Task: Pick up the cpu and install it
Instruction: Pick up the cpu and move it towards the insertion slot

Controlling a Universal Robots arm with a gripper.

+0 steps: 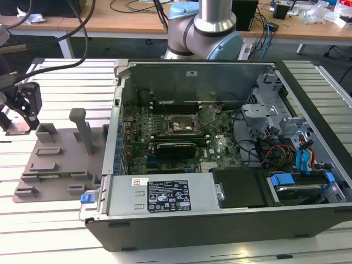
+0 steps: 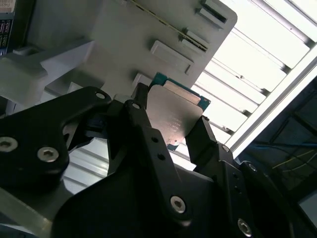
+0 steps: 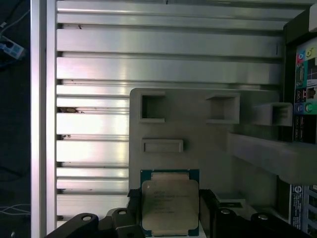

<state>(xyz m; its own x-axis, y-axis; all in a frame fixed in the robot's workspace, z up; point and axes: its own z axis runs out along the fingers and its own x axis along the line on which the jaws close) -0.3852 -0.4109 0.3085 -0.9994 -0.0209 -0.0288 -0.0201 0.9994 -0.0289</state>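
1 cpu (image 3: pixel 170 208), metal top plate toward the camera in both wrist views, sits between the 2 fingers (image 3: pixel 206 206) of the 1 gripper (image 3: pixel 169 196); fingers are clamped on 2 opposite edges of it, green board rim showing past the plate. Step in hand, my read: the pick, grasp made, install not yet done. The chip is clear of the tray (image 3: pixel 198 129), not resting on it. Just beyond: 1 grey tray, showing 2 square pockets (image 3: pixel 152 108) and 1 narrow slot (image 3: pixel 162 145) in the first wrist view, plus 1 tall post (image 1: pixel 82 129) in the exterior view. Tray lies on 1 slatted aluminium table (image 3: pixel 148 44), at the exterior view's left, just beside 1 open PC case (image 1: pixel 231 220). Inside the case: 1 motherboard (image 1: pixel 137 154) with 1 socket frame (image 1: pixel 179 127) near its middle, well apart from the gripper; too small to tell if it's empty. Farthest back: 1 arm (image 1: pixel 212 22) rising behind the case. Next move, as I judge it, calls for a straight lift with the chip kept level, no slip in the edge grip, clearance over the case wall, and chip orientation matched to the socket before any contact; a tilted or offset set-down could damage the contacts.
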